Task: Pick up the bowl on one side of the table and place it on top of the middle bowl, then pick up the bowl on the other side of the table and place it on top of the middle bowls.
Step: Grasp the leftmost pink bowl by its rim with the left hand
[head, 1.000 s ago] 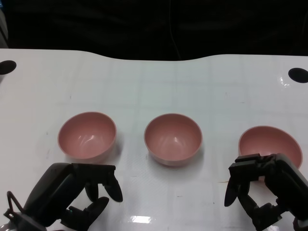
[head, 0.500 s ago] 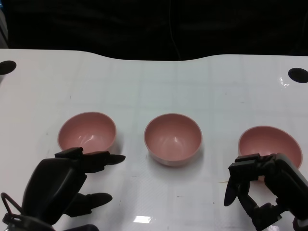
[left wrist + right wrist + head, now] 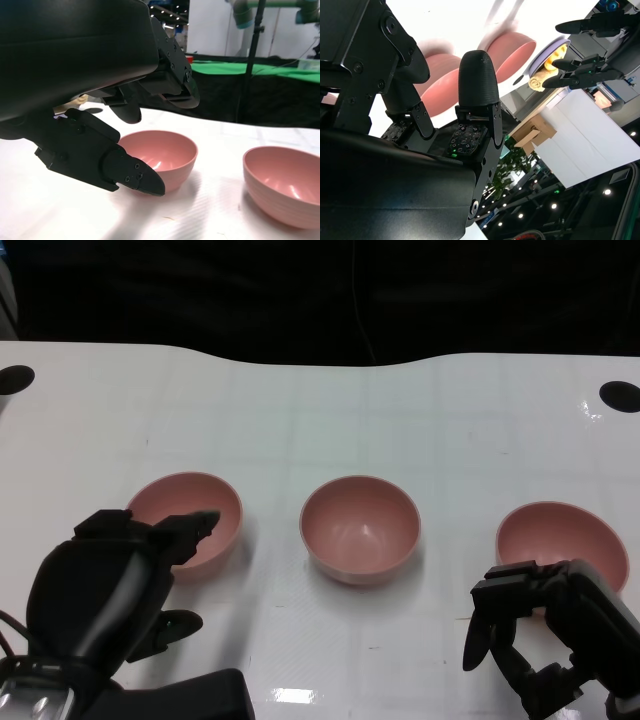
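I see three pink bowls in a row on the white bench (image 3: 320, 410): the left bowl (image 3: 190, 515), the middle bowl (image 3: 359, 528) and the right bowl (image 3: 560, 537), all upright and well apart. My left hand (image 3: 105, 585) is at the left bowl's near rim, fingers (image 3: 132, 177) spread apart with nothing between them; whether they touch the rim, I cannot tell. My right hand (image 3: 545, 635) sits just in front of the right bowl, its fingers (image 3: 477, 82) apart and holding nothing.
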Available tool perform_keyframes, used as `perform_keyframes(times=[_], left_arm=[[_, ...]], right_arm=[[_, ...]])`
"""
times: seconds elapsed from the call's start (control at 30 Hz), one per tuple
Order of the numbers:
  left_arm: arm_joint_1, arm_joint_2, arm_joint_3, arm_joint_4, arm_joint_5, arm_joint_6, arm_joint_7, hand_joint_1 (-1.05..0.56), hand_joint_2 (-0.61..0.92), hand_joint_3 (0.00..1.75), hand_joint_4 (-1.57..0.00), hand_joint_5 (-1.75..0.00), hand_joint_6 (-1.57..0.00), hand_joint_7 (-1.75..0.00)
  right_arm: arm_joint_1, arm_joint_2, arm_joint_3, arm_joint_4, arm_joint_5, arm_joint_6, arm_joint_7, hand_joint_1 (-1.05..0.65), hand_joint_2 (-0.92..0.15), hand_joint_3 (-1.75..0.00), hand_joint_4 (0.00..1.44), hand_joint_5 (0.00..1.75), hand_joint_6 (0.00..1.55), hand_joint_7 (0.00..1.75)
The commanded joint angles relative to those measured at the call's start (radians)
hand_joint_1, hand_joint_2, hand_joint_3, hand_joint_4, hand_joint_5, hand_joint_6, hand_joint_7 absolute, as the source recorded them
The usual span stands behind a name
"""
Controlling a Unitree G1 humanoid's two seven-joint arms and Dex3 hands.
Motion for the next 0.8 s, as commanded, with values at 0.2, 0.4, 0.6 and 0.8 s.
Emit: perform_keyframes(times=[0.2,0.4,0.6,0.8], left_arm=[[-0.084,0.002,-0.053,0.034,0.061,0.127,-0.092,-0.53,0.88,0.00,-0.25,-0.54,-0.37,0.00],[-0.218,-0.019,-0.138,0.204,0.157,0.257,-0.139,-0.58,0.90,0.00,-0.32,-0.39,-0.36,0.00],[-0.309,-0.026,-0.187,0.350,0.142,0.310,-0.130,-0.57,0.92,0.01,-0.40,-0.28,-0.39,-0.01],[-0.388,-0.030,-0.227,0.501,0.115,0.358,-0.144,-0.54,0.92,0.08,-0.45,-0.24,-0.41,-0.02]], right_arm=[[-0.011,0.006,-0.001,-0.004,-0.006,0.001,-0.018,0.23,0.08,-1.75,1.10,1.57,1.08,1.15],[-0.006,0.003,0.001,-0.016,-0.009,0.003,-0.017,0.24,0.08,-1.75,1.09,1.58,1.08,1.15],[-0.004,0.002,0.004,-0.022,-0.005,0.009,-0.014,0.25,0.08,-1.75,1.08,1.57,1.08,1.16],[0.002,0.000,0.006,-0.032,-0.006,0.019,-0.013,0.25,0.07,-1.75,1.08,1.56,1.08,1.16]])
